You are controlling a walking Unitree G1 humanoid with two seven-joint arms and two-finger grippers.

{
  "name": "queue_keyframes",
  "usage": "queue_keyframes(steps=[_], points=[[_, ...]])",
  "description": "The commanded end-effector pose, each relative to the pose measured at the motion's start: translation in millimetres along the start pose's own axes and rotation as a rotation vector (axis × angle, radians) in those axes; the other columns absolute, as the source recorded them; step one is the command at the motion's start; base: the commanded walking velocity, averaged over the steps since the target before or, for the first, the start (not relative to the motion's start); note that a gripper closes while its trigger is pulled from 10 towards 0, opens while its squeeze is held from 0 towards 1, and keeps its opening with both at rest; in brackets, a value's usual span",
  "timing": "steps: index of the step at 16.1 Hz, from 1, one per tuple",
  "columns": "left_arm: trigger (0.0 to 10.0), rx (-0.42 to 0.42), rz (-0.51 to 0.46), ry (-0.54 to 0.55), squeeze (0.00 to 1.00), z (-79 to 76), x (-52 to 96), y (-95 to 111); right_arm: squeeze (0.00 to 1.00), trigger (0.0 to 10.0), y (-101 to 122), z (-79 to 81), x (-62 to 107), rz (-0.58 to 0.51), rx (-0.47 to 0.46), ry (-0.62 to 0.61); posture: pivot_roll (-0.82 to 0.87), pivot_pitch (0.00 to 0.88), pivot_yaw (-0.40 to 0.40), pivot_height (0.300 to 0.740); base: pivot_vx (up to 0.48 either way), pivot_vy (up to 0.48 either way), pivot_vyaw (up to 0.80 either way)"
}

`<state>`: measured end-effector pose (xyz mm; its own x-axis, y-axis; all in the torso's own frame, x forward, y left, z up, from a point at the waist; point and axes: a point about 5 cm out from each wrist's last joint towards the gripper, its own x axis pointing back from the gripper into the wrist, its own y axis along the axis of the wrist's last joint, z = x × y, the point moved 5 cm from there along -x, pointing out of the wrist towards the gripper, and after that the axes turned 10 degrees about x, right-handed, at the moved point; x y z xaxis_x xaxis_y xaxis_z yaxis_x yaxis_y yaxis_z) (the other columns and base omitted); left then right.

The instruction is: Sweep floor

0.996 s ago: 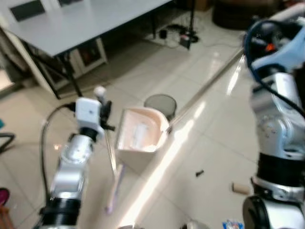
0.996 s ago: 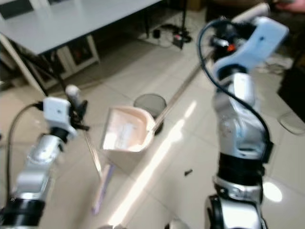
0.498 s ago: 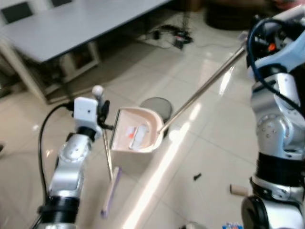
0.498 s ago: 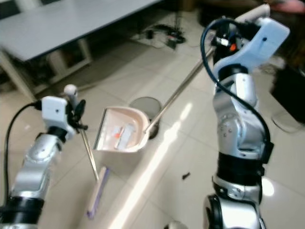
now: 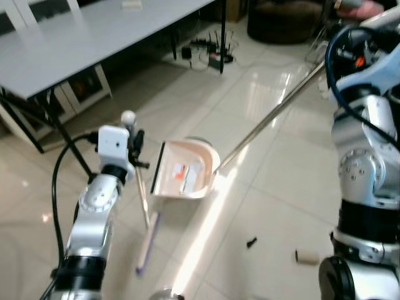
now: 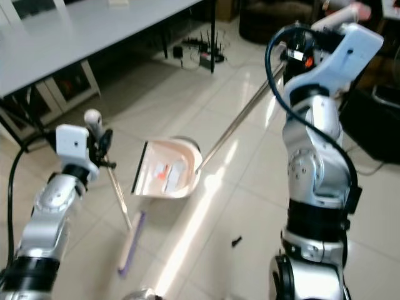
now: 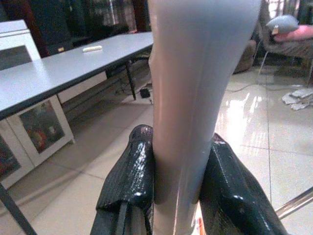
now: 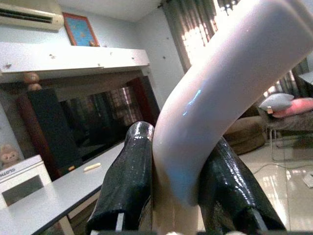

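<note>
One dustpan (image 5: 185,177) is what you are carrying, a cream scoop held off the tiled floor (image 5: 281,187) with its open mouth turned toward your left arm. Inside it lie two or three scraps: a small orange-red piece and one or two pale ones (too small for you to name). Its long metal pole (image 5: 269,122) runs up and to the right to your right gripper (image 8: 178,193), whose two black fingers are clenched around the pole's curved white handle end in the right wrist view.

Your left gripper (image 7: 178,188) is likewise clamped on one broom (image 5: 144,209): the wrist view shows a pale handle pressed between both fingers. From the head camera you can see the handle's round white knob above the gripper, the thin shaft slanting down, and the pinkish-purple head resting on the tiles just beside and below the dustpan.

Two bits of litter lie on the floor near your right side: one small dark piece (image 5: 251,241) and one tan cylinder like a cardboard tube (image 5: 306,256), a little apart from each other and well clear of the dustpan.

One long grey table (image 5: 75,37) stands beyond, with a tangle of cables (image 5: 206,50) on the floor under its far end.
</note>
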<state>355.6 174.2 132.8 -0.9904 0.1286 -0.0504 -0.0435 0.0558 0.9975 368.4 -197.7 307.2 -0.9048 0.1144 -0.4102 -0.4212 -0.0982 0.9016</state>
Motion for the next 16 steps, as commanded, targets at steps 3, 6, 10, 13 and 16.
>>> queue_keyframes(steps=[3,6,10,13,16], points=[[10.0,0.000,-0.046,-0.003,0.00,0.2,-2.3,11.6,0.00,10.0,20.0,-2.2,-1.7,-0.081,0.016,-0.016,0.01,0.022,0.040,0.740,0.374,0.000,0.00],[10.0,-0.005,-0.043,0.006,0.00,3.6,-1.5,10.8,0.00,10.0,19.1,-1.7,-1.5,-0.076,0.039,-0.014,0.01,0.024,0.041,0.740,0.375,0.000,0.21],[10.0,-0.007,-0.042,0.007,0.00,3.4,-1.6,10.7,0.00,10.0,18.0,-4.6,-1.5,-0.074,0.026,-0.027,0.01,0.025,0.042,0.740,0.379,0.000,0.53],[10.0,-0.008,-0.042,0.006,0.00,3.7,-1.7,10.7,0.00,10.0,16.8,-6.6,0.0,-0.074,0.014,-0.039,0.01,0.025,0.044,0.740,0.376,0.000,0.00],[10.0,-0.008,-0.039,0.002,0.00,2.1,-1.8,9.6,0.00,10.0,16.6,-6.0,0.7,-0.076,0.012,-0.038,0.01,0.025,0.045,0.740,0.375,0.000,0.00]])
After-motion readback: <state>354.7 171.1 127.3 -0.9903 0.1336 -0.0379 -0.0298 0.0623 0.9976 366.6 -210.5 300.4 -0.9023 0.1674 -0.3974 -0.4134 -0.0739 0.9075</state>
